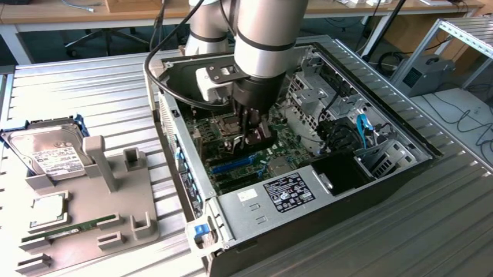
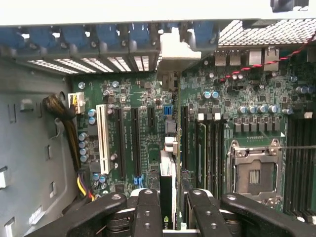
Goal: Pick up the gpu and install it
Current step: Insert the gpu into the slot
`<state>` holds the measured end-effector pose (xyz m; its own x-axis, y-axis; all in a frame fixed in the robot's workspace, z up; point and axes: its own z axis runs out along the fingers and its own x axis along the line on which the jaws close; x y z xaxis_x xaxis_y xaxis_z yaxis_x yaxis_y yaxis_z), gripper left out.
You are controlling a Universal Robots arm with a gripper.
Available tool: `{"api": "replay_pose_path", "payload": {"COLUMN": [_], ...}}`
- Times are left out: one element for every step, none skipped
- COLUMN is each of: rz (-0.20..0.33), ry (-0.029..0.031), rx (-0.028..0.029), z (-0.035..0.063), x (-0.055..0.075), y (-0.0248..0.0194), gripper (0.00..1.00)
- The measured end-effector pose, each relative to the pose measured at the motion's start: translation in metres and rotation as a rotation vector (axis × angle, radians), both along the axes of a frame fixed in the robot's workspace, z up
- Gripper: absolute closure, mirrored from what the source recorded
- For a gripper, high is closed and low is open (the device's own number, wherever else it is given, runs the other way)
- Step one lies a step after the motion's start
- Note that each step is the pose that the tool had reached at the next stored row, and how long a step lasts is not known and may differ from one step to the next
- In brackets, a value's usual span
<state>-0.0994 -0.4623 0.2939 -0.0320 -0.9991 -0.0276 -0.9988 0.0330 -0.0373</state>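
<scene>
- Far on the exterior view's left I see a hard drive (image 1: 48, 151) in a blue frame, sitting at the far end of a grey holder tray (image 1: 135, 228).
- Nearer on that tray lies a square chip (image 1: 48, 209), and nearer again a thin green memory stick (image 1: 69, 228) stands on its edge.
- The tray sits on a ribbed metal table (image 1: 431, 231).
- Just to the right of the tray lies the open computer case (image 1: 324, 190), on its side.
- In the near part of the case I see the silver power box (image 1: 289, 190) with a sticker on it.
- My arm (image 1: 266, 40) reaches down from above into the middle of the case.
- My claw (image 1: 253, 135) is down low, right over the green main board (image 1: 285, 141).
- In the wrist view the claw (image 2: 169, 207) has its two black fingers (image 2: 148, 210) partly closed, one on each side of a thin card.
- That card is the gpu (image 2: 168, 173). It stands on its edge between the fingers, over the long slots (image 2: 133, 138) of the board.
- I cannot tell if the card is pushed all the way into a slot.
- To the exterior view's right inside the case I see a blue cable (image 1: 362, 127) among black wires.
- Past the case, far right, a grey box (image 1: 422, 74) sits by a metal frame.
</scene>
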Motion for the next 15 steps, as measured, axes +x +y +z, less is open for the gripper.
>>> {"api": "replay_pose_path", "payload": {"rz": [0.0,0.0,0.0,0.0,0.0,0.0,0.0,0.0,0.0,0.0,0.0,0.0,0.0,0.0,0.0], "ry": [0.0,0.0,0.0,0.0001,0.0002,0.0001,0.0001,0.0001,0.0,0.0,0.0,0.0001,0.0003,0.0001,0.0001], "rx": [0.0001,0.0001,0.0,-0.0002,-0.0006,-0.001,-0.0013,-0.0015,-0.0017,-0.0018,-0.0018,-0.0019,-0.0024,-0.0036,-0.0049], "z": [-0.0011,-0.0023,-0.0036,-0.0052,-0.0067,-0.0086,-0.0101,-0.0123,-0.0137,-0.015,-0.0157,-0.016,-0.0162,-0.0165,-0.0166], "x": [-0.001,-0.002,-0.003,-0.004,-0.004,-0.005,-0.005,-0.006,-0.007,-0.007,-0.008,-0.008,-0.008,-0.008,-0.008], "y": [0.0002,0.0003,0.0003,0.0005,0.0005,0.0006,0.0006,0.0006,0.0006,0.0006,0.0007,0.0006,0.0006,0.0007,0.0007], "gripper": [0.74,0.74,0.74,0.74,0.74,0.74,0.74,0.74,0.74,0.74,0.74,0.74,0.74,0.74,0.74]}}
